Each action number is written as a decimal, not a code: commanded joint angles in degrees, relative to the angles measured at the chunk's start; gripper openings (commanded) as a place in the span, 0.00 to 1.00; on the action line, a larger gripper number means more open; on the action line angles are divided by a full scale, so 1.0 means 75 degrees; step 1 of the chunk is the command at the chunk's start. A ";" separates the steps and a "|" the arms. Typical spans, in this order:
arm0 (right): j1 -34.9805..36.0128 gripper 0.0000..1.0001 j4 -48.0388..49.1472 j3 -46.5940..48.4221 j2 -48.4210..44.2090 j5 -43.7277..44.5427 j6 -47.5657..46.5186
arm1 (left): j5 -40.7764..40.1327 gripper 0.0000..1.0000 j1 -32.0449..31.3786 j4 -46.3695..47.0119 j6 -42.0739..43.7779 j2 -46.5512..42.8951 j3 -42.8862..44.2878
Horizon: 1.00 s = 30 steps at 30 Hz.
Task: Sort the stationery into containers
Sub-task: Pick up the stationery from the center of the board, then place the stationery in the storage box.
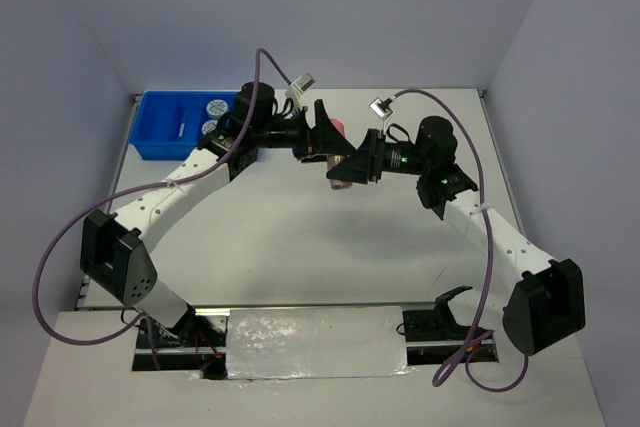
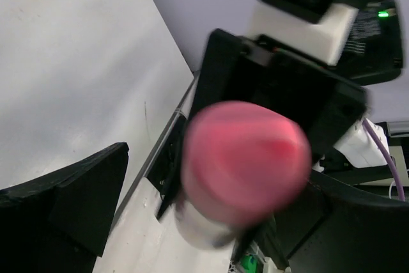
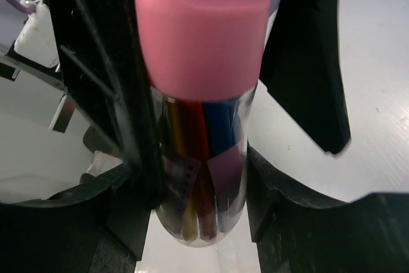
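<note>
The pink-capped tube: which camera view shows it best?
Right wrist: the tube fills the frame, sharp, with its pink cap and coloured contents visible. Left wrist shows only its blurred cap end-on; the top view, a pink speck.

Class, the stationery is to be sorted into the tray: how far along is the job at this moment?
Done: two round discs and a thin silver pen lie in the blue tray. In hand: the pink-capped tube is gripped by the right claw, and the open left claw sits around its cap. Left: placing that tube in the tray.
</note>
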 commanded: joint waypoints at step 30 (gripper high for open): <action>-0.0757 0.73 -0.5097 0.0076 -0.0136 0.3727 -0.2747 | -0.9071 0.00 0.3131 -0.3491 0.7078 0.1612 0.3197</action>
